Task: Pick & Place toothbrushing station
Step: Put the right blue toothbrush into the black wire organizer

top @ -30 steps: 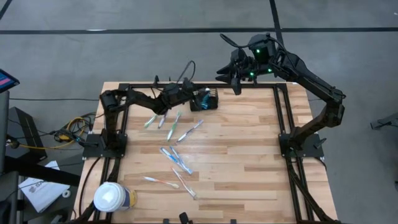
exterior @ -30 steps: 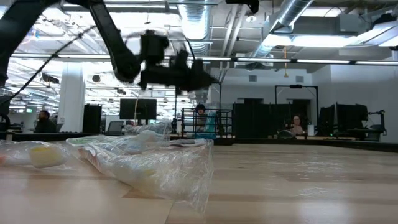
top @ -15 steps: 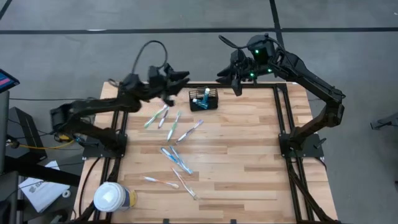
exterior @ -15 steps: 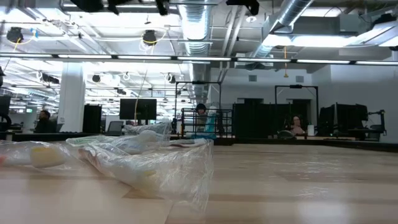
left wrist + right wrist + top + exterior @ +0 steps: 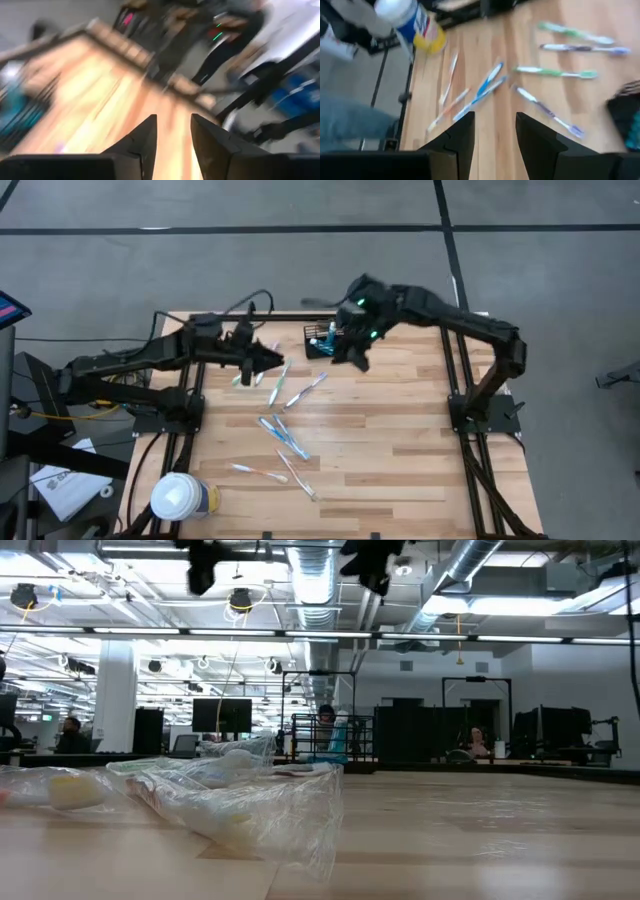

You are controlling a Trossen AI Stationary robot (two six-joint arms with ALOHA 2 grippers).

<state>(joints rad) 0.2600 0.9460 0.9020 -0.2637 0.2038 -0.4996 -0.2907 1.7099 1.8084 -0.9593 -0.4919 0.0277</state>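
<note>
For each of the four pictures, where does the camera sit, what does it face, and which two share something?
High view: above, facing down on the light wooden table; both dark arms show.
Low view: at tabletop height, facing the room; arm parts at top.
Left wrist view: on the left arm, over the wood; left gripper.
Right wrist view: on the right arm; right gripper, slim toothbrushes.
Shared: the white-lidded yellow-blue cup in high and right wrist views.

Smooth pale wood table [image 5: 400,440], black wire-mesh basket [image 5: 322,340], plastic toothbrushes [image 5: 285,440]
</note>
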